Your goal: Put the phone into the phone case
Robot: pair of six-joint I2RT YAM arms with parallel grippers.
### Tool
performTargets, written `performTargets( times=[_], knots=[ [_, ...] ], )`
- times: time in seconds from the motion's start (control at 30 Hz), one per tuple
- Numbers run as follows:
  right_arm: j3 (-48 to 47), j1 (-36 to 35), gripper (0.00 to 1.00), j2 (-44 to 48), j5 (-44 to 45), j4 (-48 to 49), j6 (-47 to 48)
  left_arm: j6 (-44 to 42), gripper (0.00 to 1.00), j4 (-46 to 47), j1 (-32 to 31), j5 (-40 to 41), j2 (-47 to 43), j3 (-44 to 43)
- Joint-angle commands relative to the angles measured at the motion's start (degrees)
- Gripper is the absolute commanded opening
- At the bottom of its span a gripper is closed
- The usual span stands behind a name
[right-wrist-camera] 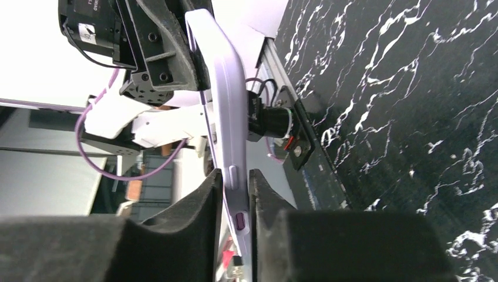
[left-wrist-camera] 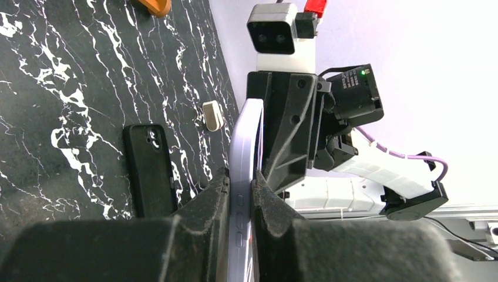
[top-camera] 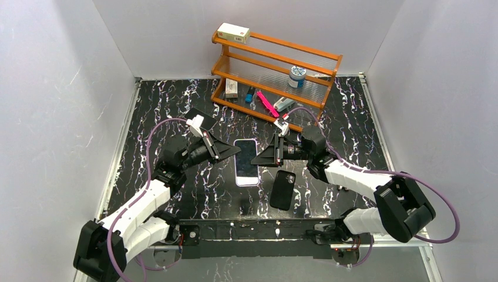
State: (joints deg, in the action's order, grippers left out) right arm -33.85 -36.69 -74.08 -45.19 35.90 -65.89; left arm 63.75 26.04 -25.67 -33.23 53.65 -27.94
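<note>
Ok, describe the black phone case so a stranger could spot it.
Start at the near edge of the marbled table. The phone case lies flat there, just nearer than the lavender phone: matte black, with a corner camera cutout.

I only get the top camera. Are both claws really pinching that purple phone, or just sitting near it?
Observer: Really pinching. In the left wrist view the left gripper has one finger on each flat face of the lavender phone.
Operator: And the other claw?
Observer: The right wrist view shows the right gripper clamped on it the same way, right beside a small side button.
Operator: Where's the camera hole on the black case?
Observer: In the left wrist view the phone case lies flat on the table, with the camera cutout at the upper corner on the lavender phone's side.
</note>
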Motion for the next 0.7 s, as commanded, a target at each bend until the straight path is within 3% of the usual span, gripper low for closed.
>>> performTargets(
  times=[0.0, 0.07, 0.2, 0.37, 0.43, 0.53, 0.67],
  knots=[
    [0.16, -0.24, 0.11, -0.41, 0.58, 5.04, -1.12, 1.37, 0.00, 3.83, 0.16, 0.93, -1.04, -0.05],
    [-0.09, -0.31, 0.01, -0.21, 1.74, 3.29, -0.24, -1.11, 0.11, -0.22, 0.17, 1.67, -1.15, -1.04],
    [-0.24, -0.24, 0.01, 0.32, 4.27, -0.73, 2.04, -8.28, 0.34, -14.26, 0.16, 7.70, -2.30, -4.18],
    [-2.61, -0.25, 0.01, 0.08, 10.03, -10.64, 7.69, -13.06, 0.64, -20.72, 0.18, 10.26, -1.66, -7.29],
    [-3.72, -0.17, 0.01, -0.60, 12.63, -13.53, 9.13, -15.65, 0.84, -24.39, 0.12, 11.17, -1.53, -9.03],
    [-5.42, -0.06, 0.01, -2.33, 16.98, -17.03, 11.07, -19.98, 0.97, -30.40, 0.14, 12.87, -1.70, -10.29],
    [-8.22, 0.90, 0.01, -6.86, 20.16, -20.47, 12.23, -26.67, 0.98, -37.43, 0.17, 15.28, -1.74, -11.73]
  ],
)
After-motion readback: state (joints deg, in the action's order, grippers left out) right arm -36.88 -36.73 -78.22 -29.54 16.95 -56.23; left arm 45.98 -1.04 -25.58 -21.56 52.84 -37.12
